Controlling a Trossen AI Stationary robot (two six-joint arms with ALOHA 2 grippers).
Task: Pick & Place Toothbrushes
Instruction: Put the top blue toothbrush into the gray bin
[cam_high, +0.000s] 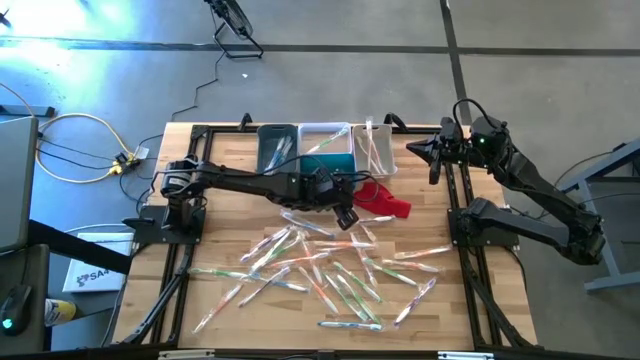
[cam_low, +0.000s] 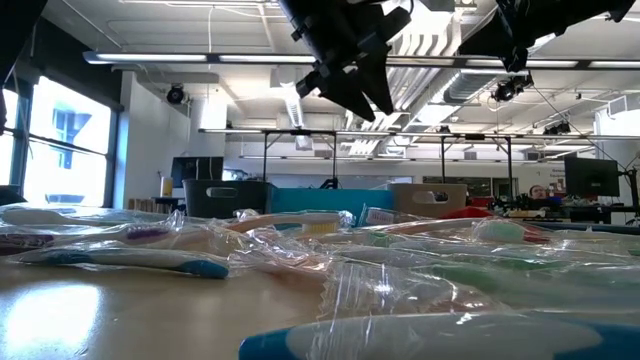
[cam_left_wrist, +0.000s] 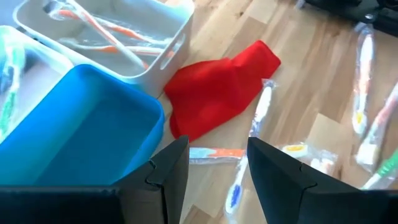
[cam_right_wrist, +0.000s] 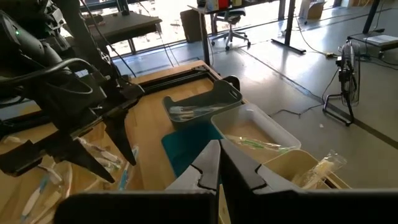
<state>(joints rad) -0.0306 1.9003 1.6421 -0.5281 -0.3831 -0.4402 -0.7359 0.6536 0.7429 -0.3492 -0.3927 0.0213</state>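
My left gripper (cam_high: 347, 217) is hanging over the middle of the table, just in front of the bins, jaws apart with nothing between them. From the left wrist view I'm looking past my fingers (cam_left_wrist: 169, 171) at the red cloth (cam_left_wrist: 217, 93), which is crumpled up on the wood right beside the white bin (cam_left_wrist: 176, 37). One brush (cam_left_wrist: 256, 121) lies with its end against the cloth's edge, and another with an orange handle (cam_left_wrist: 214, 152) sits crosswise just under my fingertips.

The toothbrushes (cam_high: 330, 275) are mostly scattered loose all over the front half of the table, still in their clear wrappers (green, orange, blue, white handles, total mess). A few are already sorted: orange ones in the white bin, some in the grey bin (cam_high: 276, 146), and a green one in the pale bin next to the teal bin (cam_left_wrist: 81, 124). The teal one looks bare inside from here.

My right gripper (cam_high: 425, 150) is parked up at the back right corner of the table beside the bins, jaws pressed together, holding nothing.
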